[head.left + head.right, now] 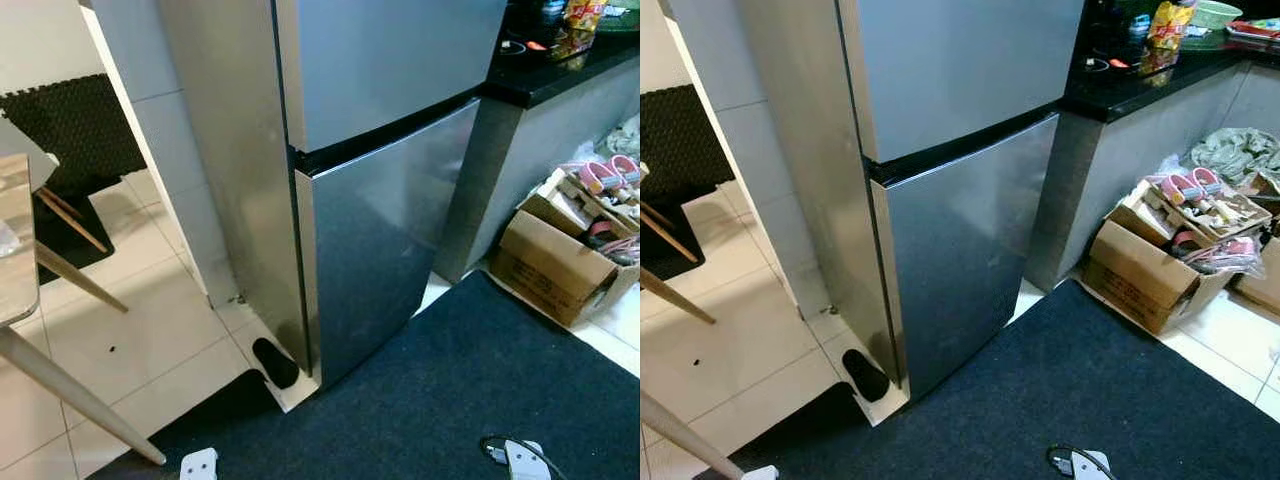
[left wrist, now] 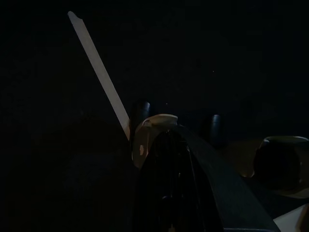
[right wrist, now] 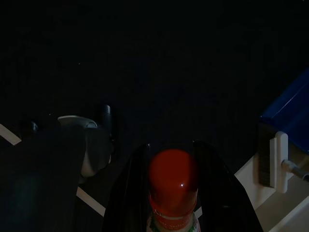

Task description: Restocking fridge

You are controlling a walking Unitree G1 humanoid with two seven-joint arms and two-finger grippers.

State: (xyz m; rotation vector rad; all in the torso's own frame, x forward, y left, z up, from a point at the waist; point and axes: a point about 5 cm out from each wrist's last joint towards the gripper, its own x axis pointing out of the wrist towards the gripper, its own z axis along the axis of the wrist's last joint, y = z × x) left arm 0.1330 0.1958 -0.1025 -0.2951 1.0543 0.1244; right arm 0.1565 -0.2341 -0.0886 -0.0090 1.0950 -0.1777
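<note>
Currently both arms hang low, wrist cams v. dark. Right gripper: the two black fingers are clenched on either side of a red-capped bottle w/ a green-and-white label. Bottle's cap end sits between the fingers, not out past the tips. Cap round, glossy, one small highlight; label barely legible in the dark.

Left gripper: dark fingers over dim floor; can't tell if open or closed.

Tall stainless-steel two-door fridge stands ahead, both doors closed, black gap between upper and lower door. Dark blue carpet mat lies in front. Brown cardboard box of pink slippers sits right of fridge, below black countertop. Pale wooden table at left, legs splayed over white tile.
</note>
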